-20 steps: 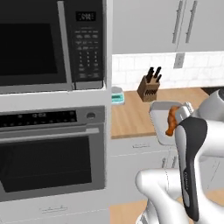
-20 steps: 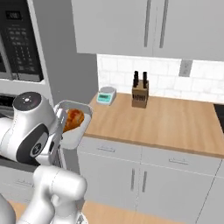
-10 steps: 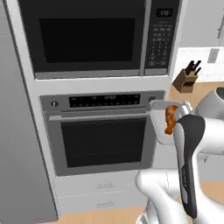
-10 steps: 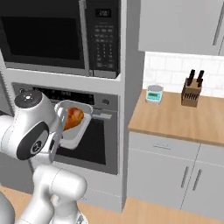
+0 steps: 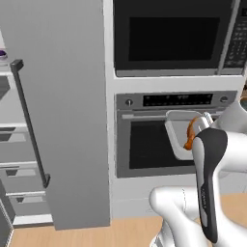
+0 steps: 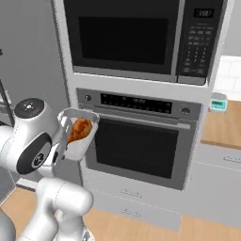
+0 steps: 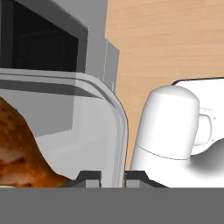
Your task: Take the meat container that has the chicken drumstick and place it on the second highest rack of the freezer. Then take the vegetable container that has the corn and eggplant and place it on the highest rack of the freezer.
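Observation:
My gripper (image 7: 113, 177) is shut on the rim of the clear meat container (image 7: 117, 114), one fingertip on each side of its wall. The chicken drumstick (image 7: 17, 144), glossy orange-brown, lies inside. From the base, the container (image 5: 177, 140) (image 6: 77, 141) hangs tilted in front of the oven with the drumstick (image 5: 191, 135) (image 6: 80, 128) in it. The freezer (image 5: 62, 120) stands at the left with its long black bar handle (image 5: 30, 125). Pale shelf boards and grey drawers (image 5: 12, 149) show beside the handle; which rack is which I cannot tell. The corn is out of view; a dark purple speck (image 5: 2, 54) sits at the left edge.
A wall oven (image 5: 154, 144) (image 6: 141, 146) with a microwave (image 5: 169, 38) (image 6: 127, 37) above it stands right behind the container. A wooden counter (image 6: 221, 129) with a small scale (image 6: 218, 102) lies to the right. Wood floor (image 5: 96, 231) runs below.
The base has swung left, so the whole view has swept from the counter past the oven to the freezer. The container stays in my shut gripper.

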Available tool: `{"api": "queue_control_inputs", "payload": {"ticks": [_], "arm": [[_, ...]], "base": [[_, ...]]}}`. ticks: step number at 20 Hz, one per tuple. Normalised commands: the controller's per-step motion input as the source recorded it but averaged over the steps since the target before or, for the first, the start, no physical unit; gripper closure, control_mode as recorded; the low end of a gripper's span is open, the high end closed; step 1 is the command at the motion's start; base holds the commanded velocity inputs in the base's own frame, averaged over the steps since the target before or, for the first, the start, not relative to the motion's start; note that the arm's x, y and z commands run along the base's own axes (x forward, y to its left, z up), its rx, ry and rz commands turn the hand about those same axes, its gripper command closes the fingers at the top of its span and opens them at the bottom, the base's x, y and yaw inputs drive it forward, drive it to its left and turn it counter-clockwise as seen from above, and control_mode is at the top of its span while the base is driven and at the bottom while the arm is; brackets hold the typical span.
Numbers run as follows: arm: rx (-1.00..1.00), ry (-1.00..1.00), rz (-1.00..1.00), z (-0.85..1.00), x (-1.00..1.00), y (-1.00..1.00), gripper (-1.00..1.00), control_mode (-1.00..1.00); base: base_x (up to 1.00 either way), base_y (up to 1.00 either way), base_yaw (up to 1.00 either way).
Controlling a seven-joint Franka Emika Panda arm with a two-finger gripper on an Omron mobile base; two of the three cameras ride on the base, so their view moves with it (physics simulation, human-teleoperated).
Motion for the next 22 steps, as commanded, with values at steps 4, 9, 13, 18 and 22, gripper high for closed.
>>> {"api": "queue_control_inputs", "payload": {"ticks": [4, 9, 13, 18, 22], "arm": [[0.00, 0.00, 0.00, 0.00, 0.00, 0.00, 1.00, 1.00], [0.00, 0.00, 0.00, 0.00, 0.00, 0.00, 1.00, 1.00], [0.00, 0.00, 0.00, 0.00, 0.00, 0.00, 1.00, 1.00], [0.00, 0.00, 0.00, 0.00, 0.00, 0.00, 1.00, 1.00], [0.00, 0.00, 0.00, 0.00, 0.00, 0.00, 1.00, 1.00]], "base": [[0.03, 1.00, 0.08], [0.12, 1.00, 0.11], [0.14, 1.00, 0.14], [0.18, 0.87, 0.14], [0.27, 0.30, 0.04]]}}
